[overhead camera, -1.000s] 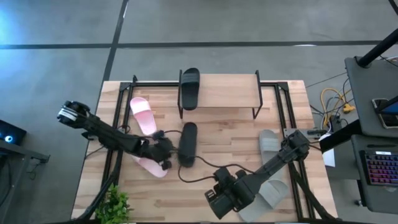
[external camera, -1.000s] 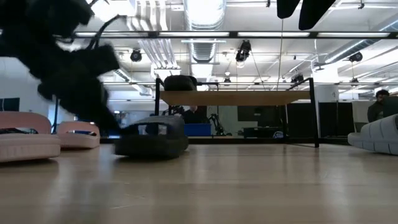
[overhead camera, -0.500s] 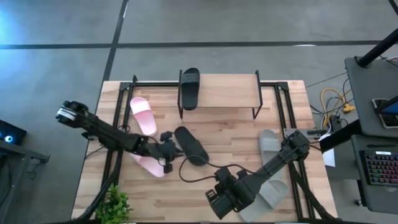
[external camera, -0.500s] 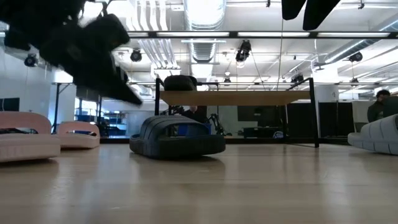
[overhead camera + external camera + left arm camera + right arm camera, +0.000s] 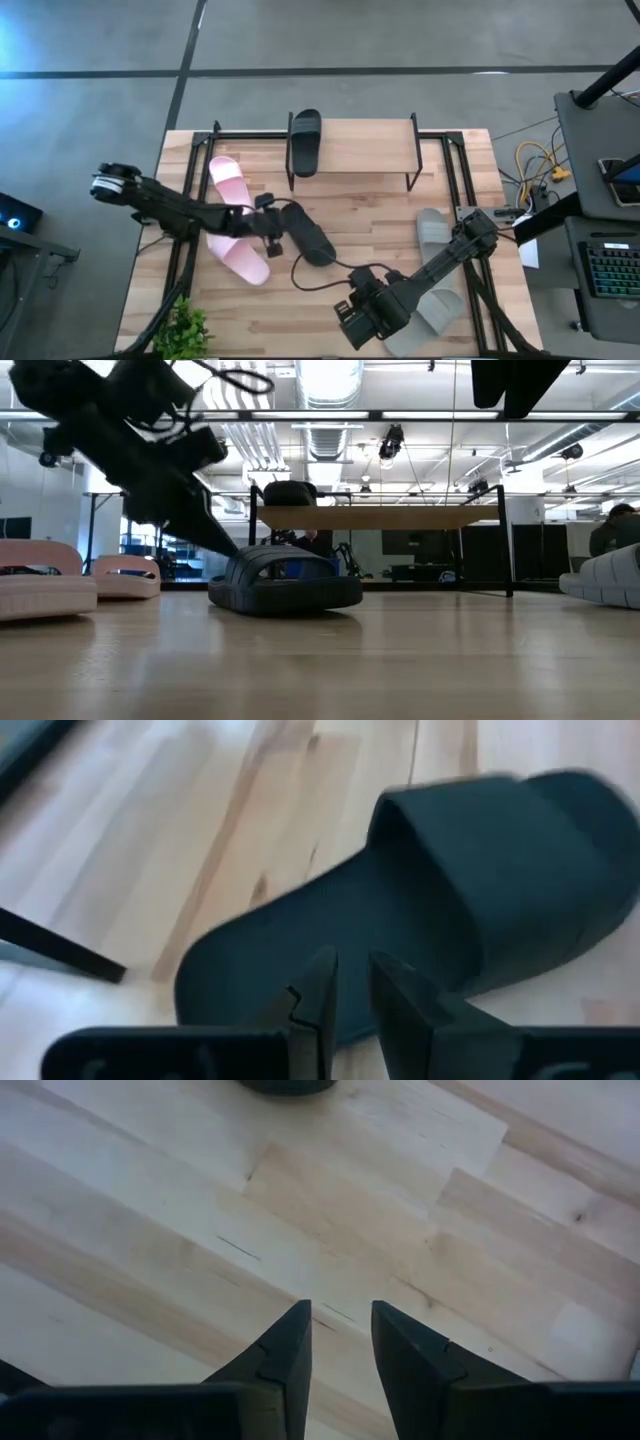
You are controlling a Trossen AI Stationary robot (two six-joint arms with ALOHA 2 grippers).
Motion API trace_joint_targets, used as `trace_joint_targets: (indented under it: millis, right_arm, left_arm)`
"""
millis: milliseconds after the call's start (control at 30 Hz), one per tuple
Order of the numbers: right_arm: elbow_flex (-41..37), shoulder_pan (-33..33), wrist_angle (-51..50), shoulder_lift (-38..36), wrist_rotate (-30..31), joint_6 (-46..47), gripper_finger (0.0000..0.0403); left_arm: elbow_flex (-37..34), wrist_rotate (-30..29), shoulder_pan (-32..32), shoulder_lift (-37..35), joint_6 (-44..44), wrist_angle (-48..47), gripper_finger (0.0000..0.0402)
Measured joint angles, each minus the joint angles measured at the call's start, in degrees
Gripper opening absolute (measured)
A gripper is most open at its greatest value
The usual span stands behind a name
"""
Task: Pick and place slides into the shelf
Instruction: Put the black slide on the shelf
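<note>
A black slide (image 5: pixel 306 233) (image 5: pixel 470 890) lies flat on its sole, slantwise on the table before the shelf (image 5: pixel 370 150) (image 5: pixel 400 517). My left gripper (image 5: pixel 277 222) (image 5: pixel 350 965) comes from the table's left and slants down over this slide's heel end. Its fingers stand a narrow gap apart with nothing between them. A second black slide (image 5: pixel 305 140) (image 5: pixel 290 493) rests on the shelf's top board. My right gripper (image 5: pixel 358 312) (image 5: pixel 340 1325) hangs open above bare wood near the front edge. My left gripper's fingertips (image 5: pixel 228 548) reach the black slide's heel end (image 5: pixel 250 970) from the table's left, slanting down along the slide. I cannot tell whether they touch it. The slide lies flat on the table.
Two pale pink slides (image 5: pixel 228 183) (image 5: pixel 240 258) lie at the left, under and beside my left arm. Two grey slides (image 5: pixel 433 230) (image 5: pixel 440 305) lie at the right by my right arm. A small plant (image 5: pixel 185 330) stands at the near left corner.
The black slide has turned about on the table, from pointing toward the shelf to lying slantwise, and has since stayed put. My left gripper has risen a little and gone toward the far edge, ending at the slide's heel end.
</note>
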Motion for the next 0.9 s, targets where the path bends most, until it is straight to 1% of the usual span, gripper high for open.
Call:
trace_joint_targets:
  millis: [67, 167, 267, 333, 400, 500, 567, 633, 700, 733, 900]
  right_arm:
    - [-0.02, 0.0, 0.05, 0.0, 0.0, 0.76, 0.0095]
    - [-0.02, 0.0, 0.0, 0.0, 0.0, 2.08, 0.0093]
    - [-0.02, 0.0, -0.05, 0.0, 0.0, 2.27, 0.0095]
    - [-0.02, 0.0, -0.29, 0.0, 0.0, 2.25, 0.0096]
    - [-0.02, 0.0, -0.5, 0.0, 0.0, 2.24, 0.0095]
    - [-0.02, 0.0, -0.7, -0.02, 0.0, 2.25, 0.0092]
    - [-0.02, 0.0, -0.72, -0.02, 0.0, 2.25, 0.0091]
    - [-0.02, 0.0, -0.7, -0.04, -0.01, 2.27, 0.0091]
    - [-0.02, 0.0, -0.84, -0.05, 0.0, 2.41, 0.0093]
    - [-0.02, 0.0, -0.86, -0.07, 0.0, 2.45, 0.0094]
    - [-0.02, -0.03, -1.29, -0.07, 0.02, 2.24, 0.0099]
  left_arm:
    - [0.92, 3.22, 0.23, 1.8, -0.04, 0.43, 0.0045]
    - [2.14, 11.97, -0.1, 3.54, -0.3, 0.59, 0.0045]
    - [2.76, 19.72, -0.65, 5.92, -1.45, 5.07, 0.0045]
    - [3.26, 22.66, -0.82, 7.67, -1.5, 9.58, 0.0045]
    - [4.19, 23.54, -0.81, 9.11, -1.54, 12.9, 0.0045]
    - [6.46, 24.97, -0.77, 9.72, -1.54, 14.12, 0.0045]
    - [7.43, 26.92, -0.79, 8.44, -1.41, 14.09, 0.0045]
    - [7.94, 27.19, -0.84, 6.81, -1.08, 14.21, 0.0045]
    - [7.86, 26.79, -0.62, 4.92, -1.05, 12.73, 0.0045]
    - [7.86, 25.58, -0.55, 4.13, -0.84, 11.25, 0.0045]
    - [7.48, 20.13, -0.55, 1.19, 0.57, -1.86, 0.0045]
